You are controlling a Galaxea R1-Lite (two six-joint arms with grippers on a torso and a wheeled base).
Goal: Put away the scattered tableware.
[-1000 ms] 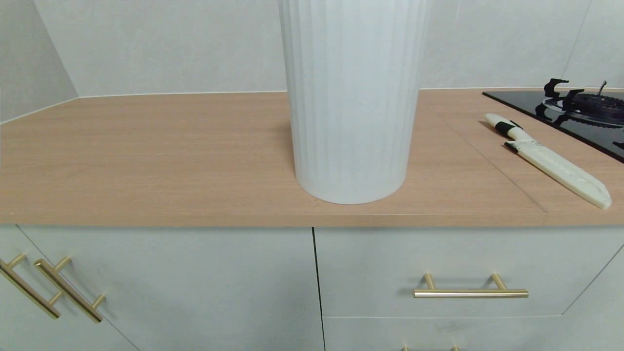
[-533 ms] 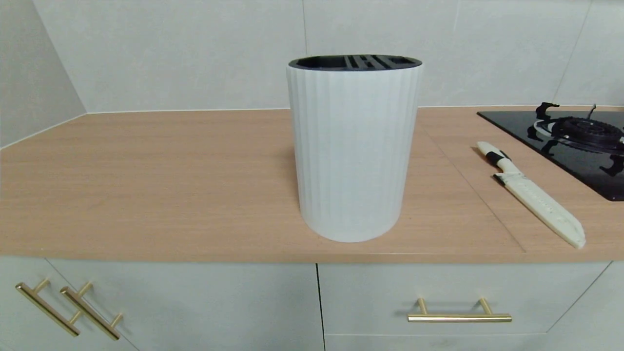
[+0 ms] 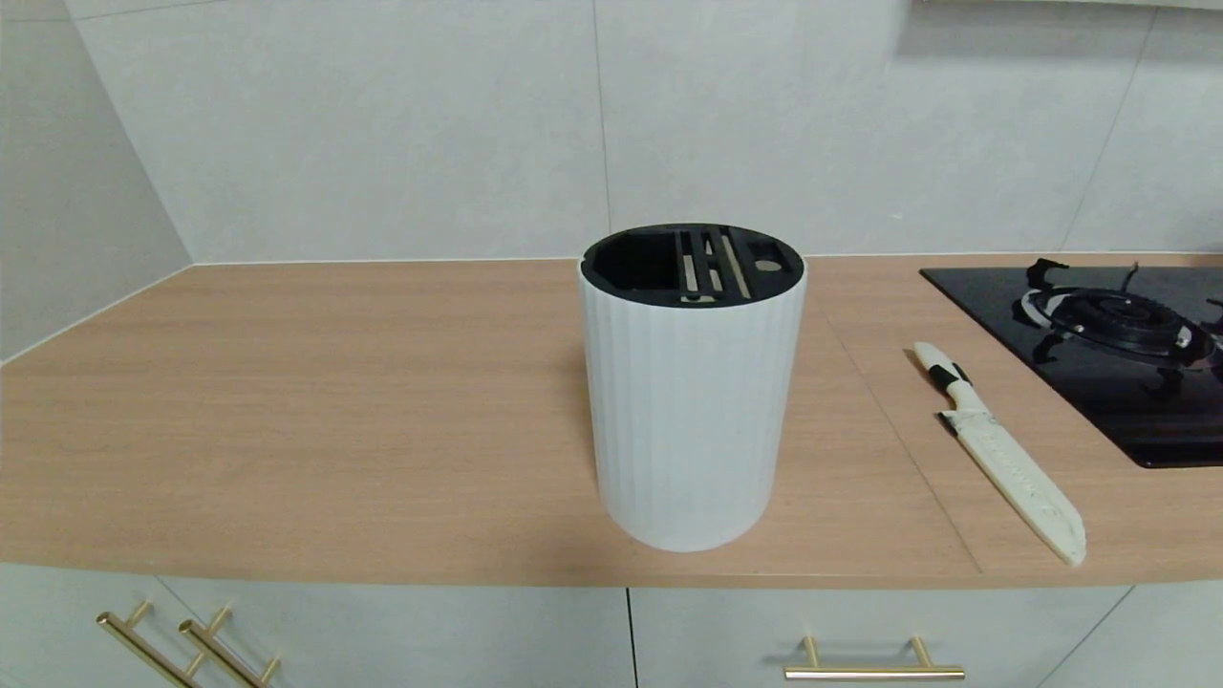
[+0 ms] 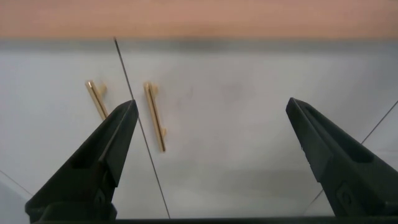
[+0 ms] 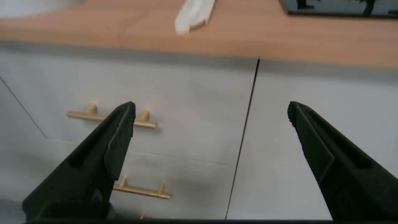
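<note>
- cream-white kitchen knife (image 3: pixel 998 449) with a black band on its handle, flat on the light wooden surface (image 3: pixel 334 401), handle toward the back wall, blade tip near the front edge (tip also seen from the right wrist (image 5: pixel 194 14))
- white ribbed cylindrical knife holder (image 3: pixel 693 411), upright near the front edge, black slotted top open to view, well apart from the knife on its right
- black gas hob (image 3: pixel 1099 354) on the knife's other side, not touching it
- pale cabinet fronts (image 3: pixel 430 631) with brass bar handles (image 3: pixel 874 671) below the surface
- left end effector (image 4: pixel 211 102), spread wide, nothing between its fingers, facing the cabinet fronts
- right end effector (image 5: pixel 211 106), likewise spread wide and holding nothing, low before the cabinet fronts
</note>
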